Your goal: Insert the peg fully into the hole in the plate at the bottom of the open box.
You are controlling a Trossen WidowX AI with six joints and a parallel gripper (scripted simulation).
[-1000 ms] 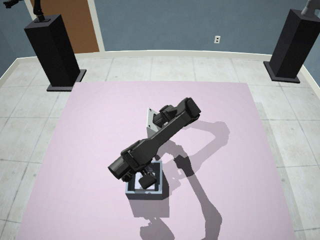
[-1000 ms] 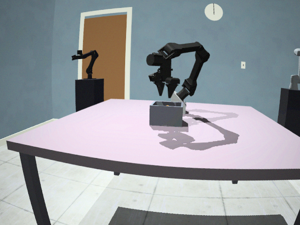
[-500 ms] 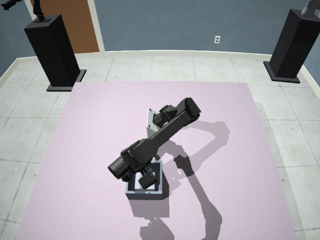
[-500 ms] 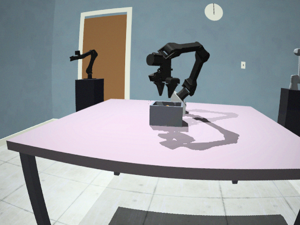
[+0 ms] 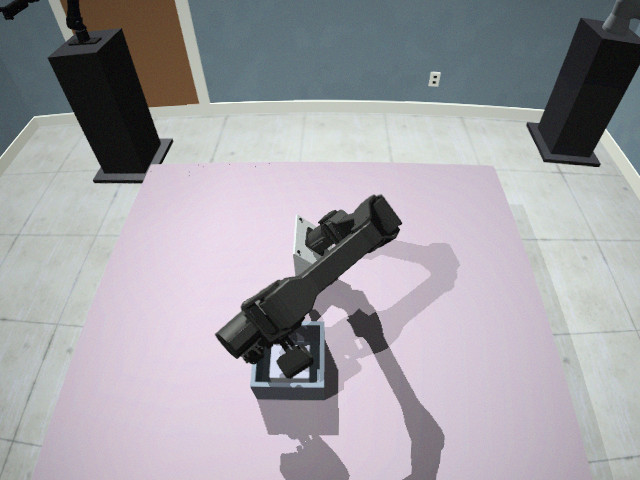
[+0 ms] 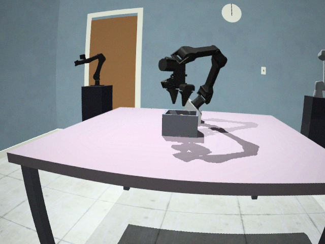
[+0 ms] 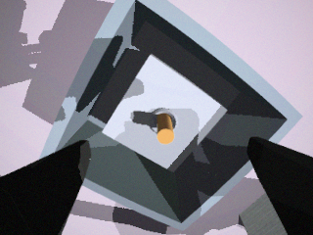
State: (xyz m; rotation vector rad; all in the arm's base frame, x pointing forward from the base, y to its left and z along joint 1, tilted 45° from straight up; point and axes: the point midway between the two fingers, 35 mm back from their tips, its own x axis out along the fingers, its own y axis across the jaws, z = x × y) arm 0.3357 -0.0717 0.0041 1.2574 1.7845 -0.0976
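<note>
The grey open box (image 5: 287, 391) (image 6: 180, 126) (image 7: 215, 54) stands on the pink table (image 5: 180, 258) (image 6: 104, 142). In the wrist view the orange peg (image 7: 166, 132) stands upright in the hole of the pale plate (image 7: 176, 88) at the box bottom, seen end-on. A speck of its orange top shows over the box rim in the exterior view (image 6: 181, 114). My gripper (image 5: 292, 361) (image 6: 179, 102) (image 7: 169, 146) hangs straight above the box, clear of its rim. It is wide open and empty. In the top view the gripper hides the peg.
My arm's base (image 5: 305, 248) stands just behind the box. Black pedestals stand on the floor beyond the table at the far left (image 5: 103, 98) and far right (image 5: 584, 93). A second arm (image 6: 91, 61) sits on the left one.
</note>
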